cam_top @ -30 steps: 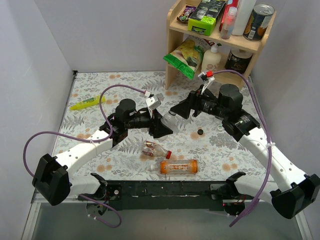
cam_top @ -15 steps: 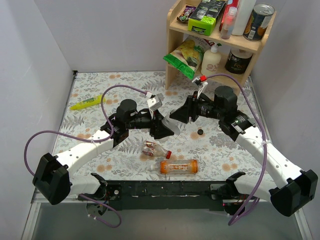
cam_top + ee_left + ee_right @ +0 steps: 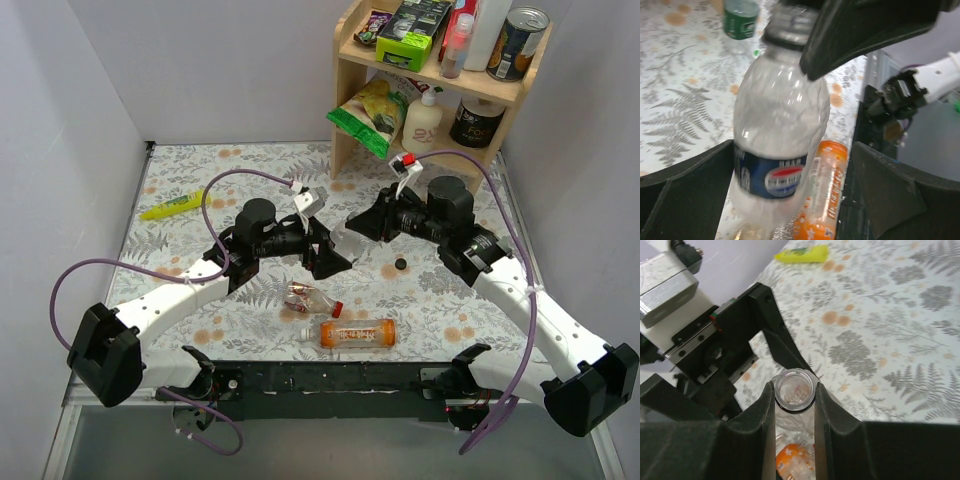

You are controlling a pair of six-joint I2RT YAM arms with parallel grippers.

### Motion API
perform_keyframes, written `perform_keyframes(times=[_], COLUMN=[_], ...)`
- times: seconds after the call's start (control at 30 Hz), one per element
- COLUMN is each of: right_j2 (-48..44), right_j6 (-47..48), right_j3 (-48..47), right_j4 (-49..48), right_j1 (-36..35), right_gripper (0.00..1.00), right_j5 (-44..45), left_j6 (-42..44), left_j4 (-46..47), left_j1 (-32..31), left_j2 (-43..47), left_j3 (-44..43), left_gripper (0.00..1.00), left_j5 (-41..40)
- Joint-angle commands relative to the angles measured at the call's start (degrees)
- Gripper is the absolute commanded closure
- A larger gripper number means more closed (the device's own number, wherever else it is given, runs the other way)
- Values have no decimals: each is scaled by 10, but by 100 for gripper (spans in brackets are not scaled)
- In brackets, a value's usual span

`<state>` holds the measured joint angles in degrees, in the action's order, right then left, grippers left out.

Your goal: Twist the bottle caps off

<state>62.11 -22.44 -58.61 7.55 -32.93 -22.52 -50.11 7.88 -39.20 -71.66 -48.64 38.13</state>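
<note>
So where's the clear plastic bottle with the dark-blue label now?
The blue-labelled bottle is held mid-table in the top view: the right gripper pinches its neck, while the open left gripper flanks its body.

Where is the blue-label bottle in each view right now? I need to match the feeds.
Top external: blue-label bottle mid-frame.
Left wrist: fills the centre, label low, top end upward.
Right wrist: only its neck, bottom centre, pinched in the right claw.
Shared landmark: orange bottle, seen beside it in both wrist views.
</note>
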Motion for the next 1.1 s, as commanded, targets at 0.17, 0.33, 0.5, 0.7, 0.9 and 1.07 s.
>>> perform_keyframes(times=[0.17, 0.33, 0.5, 0.7, 0.9, 1.07], right_j2=[-2, 53, 87, 124, 149, 155], right_j6=[106, 149, 151, 147, 150, 141], right_j3=[47, 67, 102, 131, 139, 158], right_j4=[-63, -117, -174, -216, -224, -228], right_j1=[3, 8, 31, 40, 41, 40], right_gripper=[99, 99, 99, 99, 99, 99], right_j5=[434, 487, 485, 480, 476, 486], left_j6=[-3, -3, -2, 0, 0, -1], left_j4=[-43, -49, -50, -51, -52, -53], left_j1=[18, 26, 26, 26, 26, 26], left_j2=[-4, -4, -10, -9, -9, -10], left_j3=[-22, -22, -23, -23, -24, -25], left_gripper=[2, 2, 2, 2, 2, 2], left_j5=[-164, -194, -189, -189, -189, -188])
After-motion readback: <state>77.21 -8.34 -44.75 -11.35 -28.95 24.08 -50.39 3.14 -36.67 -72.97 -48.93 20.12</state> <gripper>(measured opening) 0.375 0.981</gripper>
